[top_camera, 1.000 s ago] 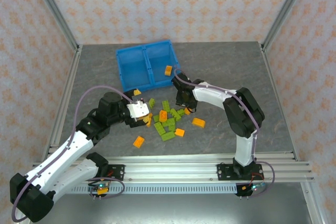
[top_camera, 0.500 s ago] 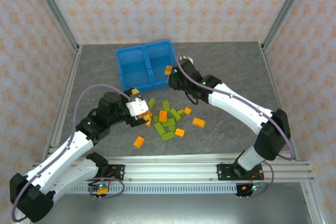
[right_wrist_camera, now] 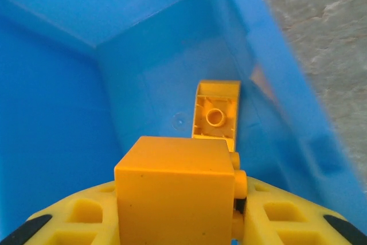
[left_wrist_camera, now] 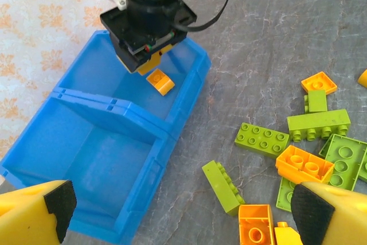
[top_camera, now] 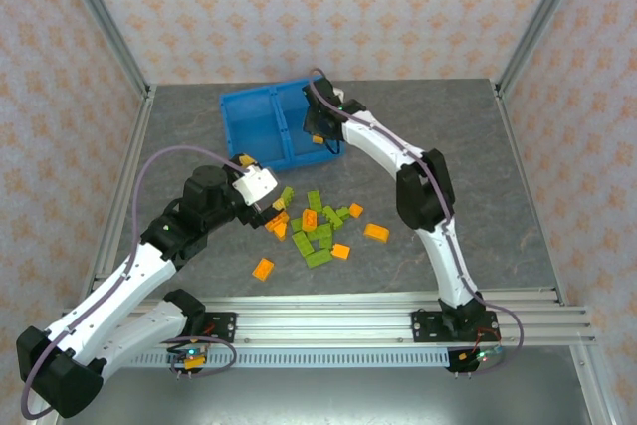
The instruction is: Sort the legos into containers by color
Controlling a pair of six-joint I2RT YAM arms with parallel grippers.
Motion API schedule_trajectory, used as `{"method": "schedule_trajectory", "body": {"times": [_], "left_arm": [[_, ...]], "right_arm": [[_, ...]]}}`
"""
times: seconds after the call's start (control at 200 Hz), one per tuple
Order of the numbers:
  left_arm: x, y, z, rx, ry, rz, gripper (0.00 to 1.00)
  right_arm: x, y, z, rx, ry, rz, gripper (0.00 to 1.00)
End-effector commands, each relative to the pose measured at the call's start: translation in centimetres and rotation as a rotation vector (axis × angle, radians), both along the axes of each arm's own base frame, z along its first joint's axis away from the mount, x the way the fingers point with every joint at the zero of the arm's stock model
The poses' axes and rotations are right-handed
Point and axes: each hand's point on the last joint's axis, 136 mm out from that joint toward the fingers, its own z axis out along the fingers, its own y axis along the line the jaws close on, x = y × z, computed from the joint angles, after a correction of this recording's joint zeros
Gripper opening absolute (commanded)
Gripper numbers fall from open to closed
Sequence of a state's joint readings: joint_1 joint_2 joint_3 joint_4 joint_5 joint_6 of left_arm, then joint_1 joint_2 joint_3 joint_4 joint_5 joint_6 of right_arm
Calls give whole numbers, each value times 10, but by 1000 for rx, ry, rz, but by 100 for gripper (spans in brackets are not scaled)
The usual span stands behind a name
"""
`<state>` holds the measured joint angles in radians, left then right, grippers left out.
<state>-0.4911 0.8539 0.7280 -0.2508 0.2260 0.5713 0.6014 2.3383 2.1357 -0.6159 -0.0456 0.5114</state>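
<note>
The small orange plastic studded brick (right_wrist_camera: 175, 190) is light, stiff and smooth-sided, so we judge its flat flanks the best hold. Our right fingers (right_wrist_camera: 74, 222) pinch it there, over the right compartment of the bright blue plastic bin (right_wrist_camera: 57, 84), above another orange piece (right_wrist_camera: 217, 110). The right arm stretches far forward. Our left fingers (left_wrist_camera: 34, 205) are spread wide above the loose legos (left_wrist_camera: 261, 139) on the grey bench (left_wrist_camera: 275, 38).

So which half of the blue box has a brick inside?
The blue plastic bin's compartment under the right gripper: an orange brick lies there; the other holds none.
</note>
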Motion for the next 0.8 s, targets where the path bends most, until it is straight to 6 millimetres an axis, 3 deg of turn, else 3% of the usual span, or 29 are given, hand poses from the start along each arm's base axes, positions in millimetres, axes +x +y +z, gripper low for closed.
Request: {"method": "schedule_trajectory", "body": {"times": [0.0, 0.155, 0.31, 0.435, 0.641, 0.796], "left_arm": [[3, 1, 13, -31, -8, 37, 100], [9, 7, 15, -41, -6, 95, 100], [16, 12, 17, -56, 1, 150, 100], [20, 12, 15, -61, 22, 169, 100], [28, 15, 9, -62, 58, 219, 100], [35, 22, 5, -94, 78, 279, 100]], "right_arm": [[1, 13, 8, 79, 46, -39, 34], [11, 23, -7, 143, 80, -67, 39], [14, 24, 6, 165, 68, -80, 52], [12, 21, 31, 170, 37, -75, 56], [1, 12, 94, 200, -44, -52, 57], [-40, -9, 145, 171, -100, 20, 57]]}}
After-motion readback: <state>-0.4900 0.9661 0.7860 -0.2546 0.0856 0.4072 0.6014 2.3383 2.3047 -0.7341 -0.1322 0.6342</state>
